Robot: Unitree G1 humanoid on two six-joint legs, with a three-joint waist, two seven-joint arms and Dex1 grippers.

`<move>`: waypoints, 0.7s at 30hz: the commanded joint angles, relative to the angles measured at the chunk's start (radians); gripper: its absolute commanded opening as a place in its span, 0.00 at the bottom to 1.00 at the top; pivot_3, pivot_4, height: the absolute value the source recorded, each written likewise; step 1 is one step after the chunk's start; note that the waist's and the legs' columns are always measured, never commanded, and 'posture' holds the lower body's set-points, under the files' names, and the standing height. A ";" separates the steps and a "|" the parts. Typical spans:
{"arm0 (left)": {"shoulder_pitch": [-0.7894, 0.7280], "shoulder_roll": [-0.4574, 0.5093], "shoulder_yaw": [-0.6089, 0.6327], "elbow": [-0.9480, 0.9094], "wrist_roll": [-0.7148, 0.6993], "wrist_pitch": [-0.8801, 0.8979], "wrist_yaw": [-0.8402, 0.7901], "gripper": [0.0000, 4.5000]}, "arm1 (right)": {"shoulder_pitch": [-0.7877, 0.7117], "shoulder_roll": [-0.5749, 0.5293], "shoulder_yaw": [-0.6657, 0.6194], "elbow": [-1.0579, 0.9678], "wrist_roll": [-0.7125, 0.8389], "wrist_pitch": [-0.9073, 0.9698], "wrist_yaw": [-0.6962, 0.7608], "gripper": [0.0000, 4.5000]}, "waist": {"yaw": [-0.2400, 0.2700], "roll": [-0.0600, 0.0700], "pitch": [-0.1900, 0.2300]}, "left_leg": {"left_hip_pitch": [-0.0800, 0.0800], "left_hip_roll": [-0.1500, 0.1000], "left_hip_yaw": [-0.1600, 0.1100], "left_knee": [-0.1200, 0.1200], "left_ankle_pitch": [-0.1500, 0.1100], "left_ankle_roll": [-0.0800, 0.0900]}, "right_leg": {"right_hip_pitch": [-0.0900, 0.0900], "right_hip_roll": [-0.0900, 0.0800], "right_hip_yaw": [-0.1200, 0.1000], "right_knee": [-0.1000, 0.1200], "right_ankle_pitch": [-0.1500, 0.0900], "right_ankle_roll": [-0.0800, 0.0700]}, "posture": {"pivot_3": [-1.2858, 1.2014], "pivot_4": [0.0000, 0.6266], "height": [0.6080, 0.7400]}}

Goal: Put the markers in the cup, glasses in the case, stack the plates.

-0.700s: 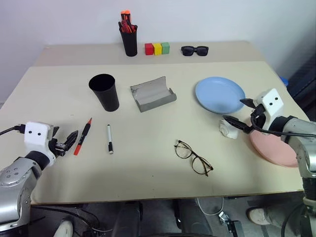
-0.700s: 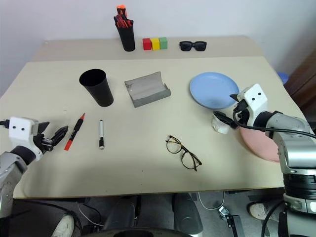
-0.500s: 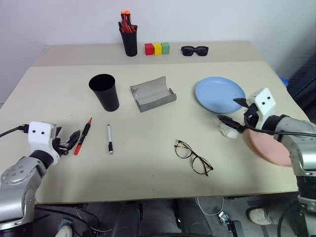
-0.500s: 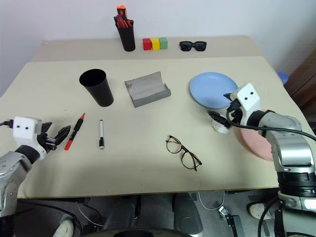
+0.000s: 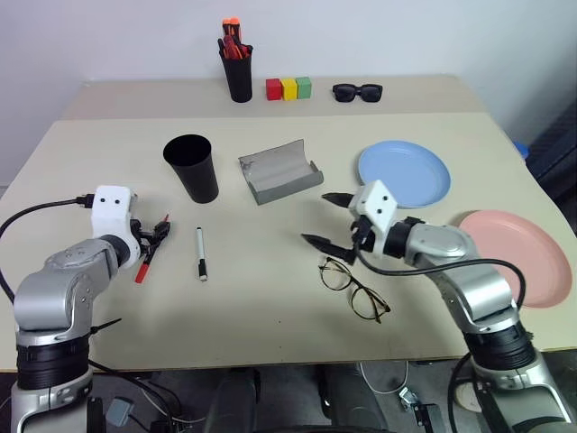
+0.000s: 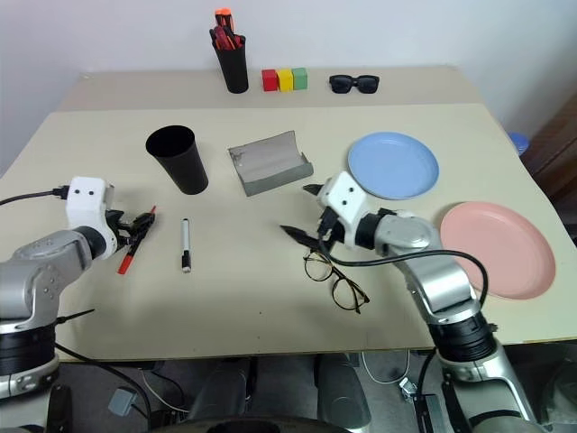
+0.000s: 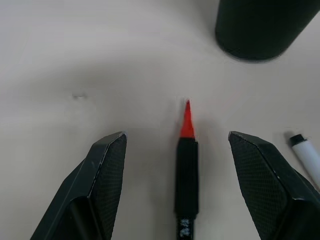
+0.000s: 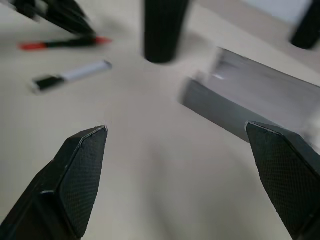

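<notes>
The red-orange marker (image 5: 151,249) lies on the table at the left, and my left gripper (image 5: 155,234) stands open over it. In the left wrist view the marker (image 7: 186,165) lies between the two spread fingers (image 7: 107,165), not gripped. The white marker (image 5: 200,253) lies just to its right. The black cup (image 5: 191,168) stands upright behind both. The grey case (image 5: 279,170) lies open mid-table. My right gripper (image 5: 317,218) hovers open just beyond the wire-rimmed glasses (image 5: 353,287), pointing left. The blue plate (image 5: 404,173) and the pink plate (image 5: 507,257) lie apart at the right.
A narrow black pen cup (image 5: 238,74) full of pens, three coloured blocks (image 5: 288,87) and black sunglasses (image 5: 357,91) line the far edge. The right forearm (image 5: 433,248) crosses the table between the glasses and the plates.
My right gripper has swung left from beside the pink plate to just behind the glasses. My left gripper has moved forward until it straddles the red-orange marker.
</notes>
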 commanded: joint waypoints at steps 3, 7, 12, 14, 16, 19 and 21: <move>-0.075 0.048 -0.016 0.078 0.007 0.199 0.002 0.55 | 0.001 0.025 0.036 -0.094 -0.002 0.009 -0.022 1.00 | -0.001 0.000 0.000 | 0.001 0.000 -0.001 0.000 0.000 0.000 | 0.000 0.000 -0.001 0.001 0.000 0.000 | 0.52 0.24 1.00; -0.094 0.053 -0.016 0.104 0.022 0.207 0.009 0.08 | -0.005 0.034 0.043 -0.088 -0.002 0.006 -0.030 1.00 | -0.003 0.000 0.000 | 0.002 0.000 -0.001 0.000 0.000 0.000 | 0.000 0.000 -0.001 0.001 0.000 -0.001 | 0.52 0.24 1.00; -0.096 0.050 0.001 0.110 0.078 0.021 0.044 0.00 | -0.011 0.045 0.055 -0.076 -0.008 -0.004 -0.031 1.00 | -0.002 0.000 0.000 | 0.002 0.000 -0.001 0.000 0.000 0.000 | 0.000 0.000 -0.001 0.001 0.000 -0.001 | 0.52 0.24 1.00; -0.116 0.025 0.062 0.116 0.110 -0.199 0.080 0.00 | -0.020 0.052 0.057 -0.069 -0.007 -0.010 -0.026 1.00 | 0.001 0.000 0.000 | 0.002 0.000 -0.001 0.000 0.000 0.000 | 0.000 0.000 -0.001 0.001 0.000 -0.001 | 0.52 0.24 1.00; -0.174 0.001 0.150 0.126 0.120 -0.372 0.138 0.00 | -0.035 0.062 0.058 -0.056 -0.005 -0.020 -0.021 1.00 | 0.004 -0.002 0.000 | 0.001 0.000 -0.001 0.000 0.000 -0.001 | 0.000 0.000 -0.001 0.000 0.000 -0.001 | 0.52 0.24 1.00; -0.262 -0.012 0.203 0.143 0.126 -0.542 0.186 0.00 | -0.068 0.100 0.050 -0.024 -0.008 -0.048 -0.037 1.00 | 0.006 -0.003 0.000 | 0.000 0.000 -0.001 0.000 0.001 -0.001 | 0.000 0.000 -0.001 0.000 0.001 -0.001 | 0.52 0.24 1.00; -0.323 -0.008 0.168 0.161 0.149 -0.655 0.175 0.00 | -0.111 0.152 0.033 0.027 -0.024 -0.087 -0.082 1.00 | 0.006 -0.003 0.000 | 0.000 0.000 -0.001 0.000 0.001 -0.001 | 0.000 -0.001 -0.001 0.000 0.001 -0.001 | 0.52 0.24 1.00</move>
